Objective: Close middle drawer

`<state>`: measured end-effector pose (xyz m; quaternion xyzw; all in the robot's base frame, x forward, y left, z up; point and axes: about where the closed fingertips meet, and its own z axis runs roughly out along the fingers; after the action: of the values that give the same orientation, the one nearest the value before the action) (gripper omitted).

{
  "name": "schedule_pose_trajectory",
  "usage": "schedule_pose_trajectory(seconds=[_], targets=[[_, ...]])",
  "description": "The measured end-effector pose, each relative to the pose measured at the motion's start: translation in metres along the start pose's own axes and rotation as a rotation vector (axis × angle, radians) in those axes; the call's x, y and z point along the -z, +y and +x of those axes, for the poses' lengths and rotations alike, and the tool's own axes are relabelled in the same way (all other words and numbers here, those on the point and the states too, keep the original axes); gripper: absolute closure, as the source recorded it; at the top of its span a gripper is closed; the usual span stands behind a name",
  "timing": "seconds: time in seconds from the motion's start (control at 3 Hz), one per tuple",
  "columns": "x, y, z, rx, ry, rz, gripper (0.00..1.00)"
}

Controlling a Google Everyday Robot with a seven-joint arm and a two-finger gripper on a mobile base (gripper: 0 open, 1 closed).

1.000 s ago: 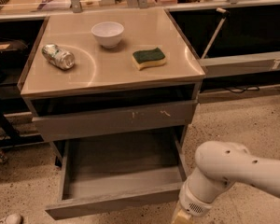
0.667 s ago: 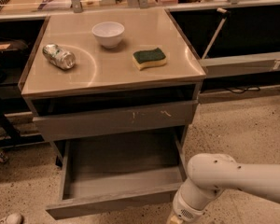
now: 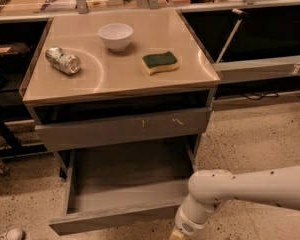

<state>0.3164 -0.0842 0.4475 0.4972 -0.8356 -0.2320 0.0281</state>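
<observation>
step: lining up for the push; the drawer (image 3: 115, 219) is pulled far out, not yet closed
gripper: my gripper (image 3: 177, 234) is at the bottom edge of view and mostly cut off, just in front of the drawer's front, near its right end; open or closed, cannot tell
drawer: up-left of my gripper; wide shallow grey box, flat handleless front, bare matte floor
next move: I judge I need flat contact on the front, near centre, then a straight push toward the cabinet so it doesn't skew
upper drawer front (image 3: 125, 129): above my gripper; grey, small white scuffs
worktop (image 3: 115, 79): farther up; smooth glossy beige, carrying a round white bowl (image 3: 115, 35), a crumpled metal can (image 3: 63, 60) and a green-yellow sponge (image 3: 160, 62)
</observation>
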Motion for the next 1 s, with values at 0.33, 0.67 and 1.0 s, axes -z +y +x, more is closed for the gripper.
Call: schedule_pose_trajectory(seconds=[0.33, 0.67, 1.0], targets=[[-0.008, -0.017, -0.005, 0.000, -0.003, 0.015, 1.00], [-0.002, -0.036, -0.014, 0.018, -0.017, 0.066, 1.00], [0.001, -0.049, -0.024, 0.039, -0.041, 0.092, 1.00]])
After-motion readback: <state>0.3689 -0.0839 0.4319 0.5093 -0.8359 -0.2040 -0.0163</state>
